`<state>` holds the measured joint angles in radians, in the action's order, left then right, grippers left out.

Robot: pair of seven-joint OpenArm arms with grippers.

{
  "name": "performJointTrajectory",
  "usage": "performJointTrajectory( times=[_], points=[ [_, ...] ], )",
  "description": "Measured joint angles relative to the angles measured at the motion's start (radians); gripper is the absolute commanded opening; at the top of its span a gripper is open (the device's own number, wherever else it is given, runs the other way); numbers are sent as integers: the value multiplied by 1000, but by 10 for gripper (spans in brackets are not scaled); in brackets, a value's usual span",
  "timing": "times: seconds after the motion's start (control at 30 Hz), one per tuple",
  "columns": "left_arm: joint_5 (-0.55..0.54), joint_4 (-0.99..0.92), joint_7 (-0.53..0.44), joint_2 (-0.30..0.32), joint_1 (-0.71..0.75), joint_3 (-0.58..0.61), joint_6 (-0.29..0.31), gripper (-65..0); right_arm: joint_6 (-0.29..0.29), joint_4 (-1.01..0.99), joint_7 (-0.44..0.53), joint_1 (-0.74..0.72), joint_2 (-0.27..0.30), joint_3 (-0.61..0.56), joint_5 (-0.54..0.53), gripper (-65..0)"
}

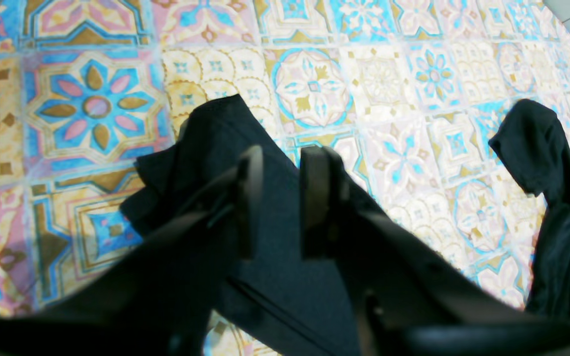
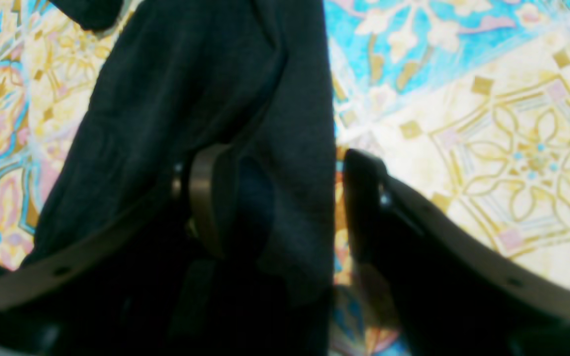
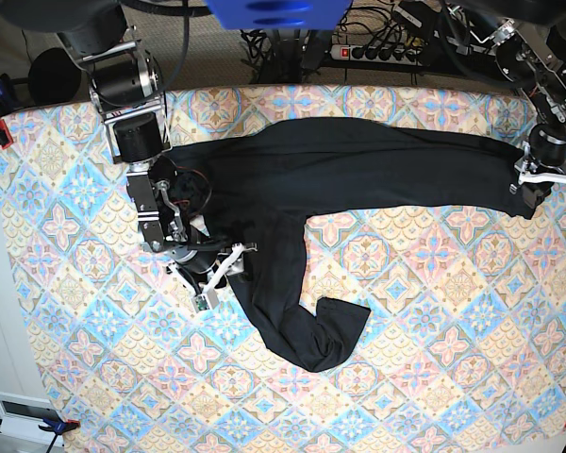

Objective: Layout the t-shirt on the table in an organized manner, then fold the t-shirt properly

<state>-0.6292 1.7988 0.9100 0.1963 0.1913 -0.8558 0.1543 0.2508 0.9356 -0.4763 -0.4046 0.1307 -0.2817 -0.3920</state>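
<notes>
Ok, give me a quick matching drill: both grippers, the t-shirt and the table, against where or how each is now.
1 left gripper
2 right gripper
3 t-shirt
4 table

A black, sprawled in an L
B pastel tile pattern
C jaws wide, astride a fabric fold
D at the shirt's end, on the base view's right

Pairs: 1-D, 2-C, 3-A, 4-B

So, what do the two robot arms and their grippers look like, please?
Both arms are built from black, rounded cylindrical segments with grey and silver metal joints. The right arm carries a bundle of thin black cables beside its forearm, and white plastic parts sit near the right gripper. The left gripper has two flat, dark fingers on long black brackets. A white part also sits near the left arm's wrist.
</notes>
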Motion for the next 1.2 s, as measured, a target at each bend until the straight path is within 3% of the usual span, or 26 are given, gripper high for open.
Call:
performJointTrajectory(
  times=[0.13, 0.37, 0.47, 0.67, 0.87, 1.2],
  points=[
    [1, 0, 0, 0, -3, 0, 0, -514, -37, 45, 13, 15, 14, -115, 23, -461],
    [3, 0, 0, 0, -5, 0, 0, -514, -11, 124, -18, 42, -8, -214, 11, -636],
    [2, 0, 0, 0, -5, 0, 0, -514, -12, 192, -69, 60, 3, -217, 21, -644],
    [0, 0, 0, 0, -5, 0, 0, -514, 4, 451, -82, 188, 37, -224, 13, -644],
    [0, 0, -1, 0, -6, 0, 0, -514, -23, 668, -66, 268, 97, -210, 24, -643],
    [8, -1, -4, 2, -20, 33, -2, -514, -11, 886, -71, 435, 100, -217, 20, -642]
  ],
)
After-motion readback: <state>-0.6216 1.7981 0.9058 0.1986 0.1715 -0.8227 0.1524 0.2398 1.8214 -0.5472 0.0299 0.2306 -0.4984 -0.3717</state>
